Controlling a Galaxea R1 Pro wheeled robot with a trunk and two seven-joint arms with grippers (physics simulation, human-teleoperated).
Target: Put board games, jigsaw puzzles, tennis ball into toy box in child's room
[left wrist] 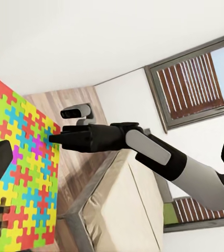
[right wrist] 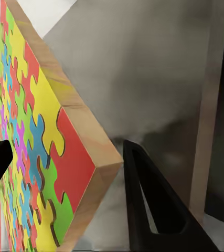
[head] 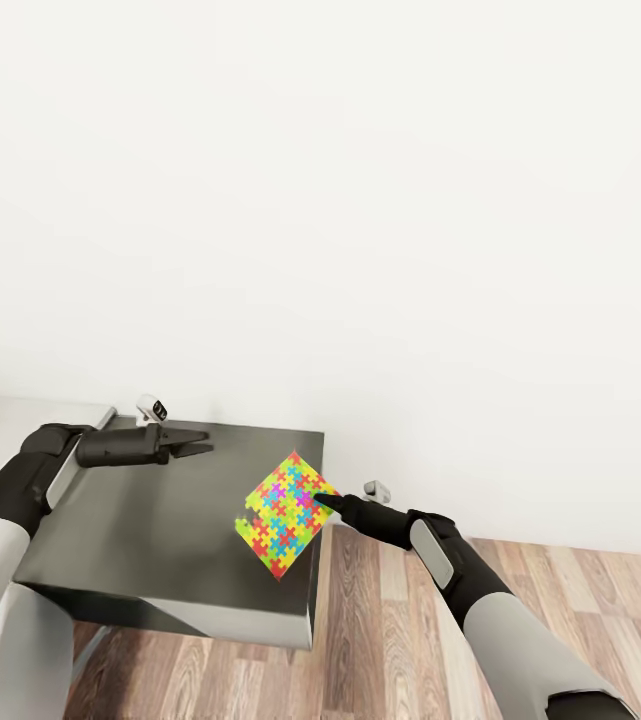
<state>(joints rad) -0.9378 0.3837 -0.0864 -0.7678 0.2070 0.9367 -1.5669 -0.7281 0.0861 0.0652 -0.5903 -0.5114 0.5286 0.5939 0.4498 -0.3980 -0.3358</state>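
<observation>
The right gripper [head: 328,497] is pinching a tilted jigsaw puzzle [head: 285,513] above the dark table [head: 150,540]; the left gripper [head: 198,445] is hovering there, fingers spread open.

The dark table top [head: 160,530] is bare between the left gripper [head: 198,446] and the jigsaw puzzle [head: 285,513], so a hand can pass there freely. The puzzle stands tilted over the table's right edge, pinched at its corner by the right gripper [head: 328,500], and it blocks the way from that side. Behind the table the white wall [head: 360,200] closes the far side. To the right, above the wood-plank floor [head: 380,640], the space is open.
</observation>
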